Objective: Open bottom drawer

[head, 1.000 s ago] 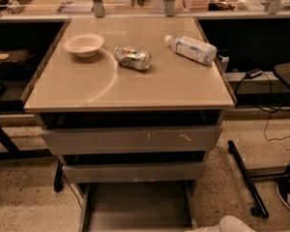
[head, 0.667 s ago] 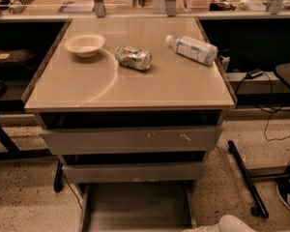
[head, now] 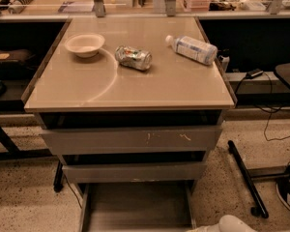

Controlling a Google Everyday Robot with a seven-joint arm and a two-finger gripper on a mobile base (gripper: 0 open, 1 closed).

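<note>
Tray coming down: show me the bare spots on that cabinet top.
Free: the front half of the beige tabletop, in front of the pale round bowl, crushed metal can and clear plastic bottle. Crowded: that back row. The white gripper sits bottom right, beside the open grey bottom drawer.

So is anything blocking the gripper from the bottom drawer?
Nothing visible. The gripper shows at the bottom edge, just right of the bottom drawer, which is already pulled out. The bowl, can and bottle lie up on the tabletop, out of the way.
</note>
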